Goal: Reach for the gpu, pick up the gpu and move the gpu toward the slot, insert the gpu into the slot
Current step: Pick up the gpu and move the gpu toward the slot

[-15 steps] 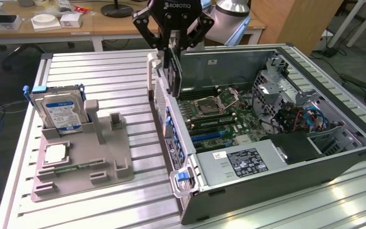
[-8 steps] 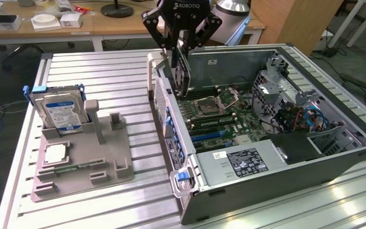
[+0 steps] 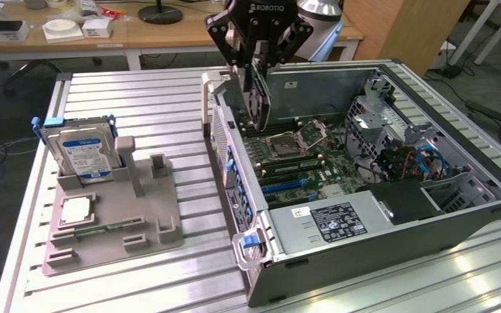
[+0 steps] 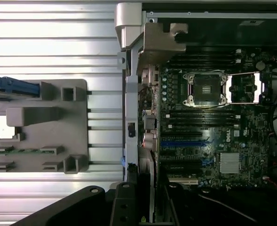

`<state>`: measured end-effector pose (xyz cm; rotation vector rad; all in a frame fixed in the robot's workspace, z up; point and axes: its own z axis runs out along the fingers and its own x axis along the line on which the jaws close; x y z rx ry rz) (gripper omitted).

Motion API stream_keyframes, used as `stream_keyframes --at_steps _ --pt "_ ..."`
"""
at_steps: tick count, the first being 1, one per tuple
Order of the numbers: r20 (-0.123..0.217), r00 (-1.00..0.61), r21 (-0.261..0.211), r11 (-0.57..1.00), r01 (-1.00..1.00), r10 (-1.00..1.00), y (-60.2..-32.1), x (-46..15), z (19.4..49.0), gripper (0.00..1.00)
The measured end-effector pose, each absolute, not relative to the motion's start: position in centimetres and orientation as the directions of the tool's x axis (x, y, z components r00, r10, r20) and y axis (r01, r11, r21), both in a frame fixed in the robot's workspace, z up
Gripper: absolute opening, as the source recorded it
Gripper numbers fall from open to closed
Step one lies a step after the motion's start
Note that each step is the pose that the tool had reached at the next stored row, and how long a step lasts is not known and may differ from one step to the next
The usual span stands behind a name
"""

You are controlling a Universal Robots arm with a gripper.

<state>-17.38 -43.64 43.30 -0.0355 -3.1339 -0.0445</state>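
Observation:
The gpu, a thin dark card with a metal bracket along one side, hangs upright over the open computer case. My gripper is shut on its top edge. The card's lower edge floats high above the green motherboard, near the case's rear wall and beside the processor socket. In the wrist view the gpu appears edge-on between my gripper's dark fingers. The slot, a long blue connector, lies on the motherboard among several parallel black ones. That slot sits nearer the power supply than the card does.
The case's rear panel with its handle stands close to the card. A power supply and drive cage occupy the case. On the ribbed table, a grey fixture holds a hard drive and a processor chip.

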Motion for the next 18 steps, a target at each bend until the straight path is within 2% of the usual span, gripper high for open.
stream_keyframes --at_steps 18 --pt "0.006 -1.000 0.028 0.999 0.023 0.022 -43.6 -13.7 43.1 0.26"
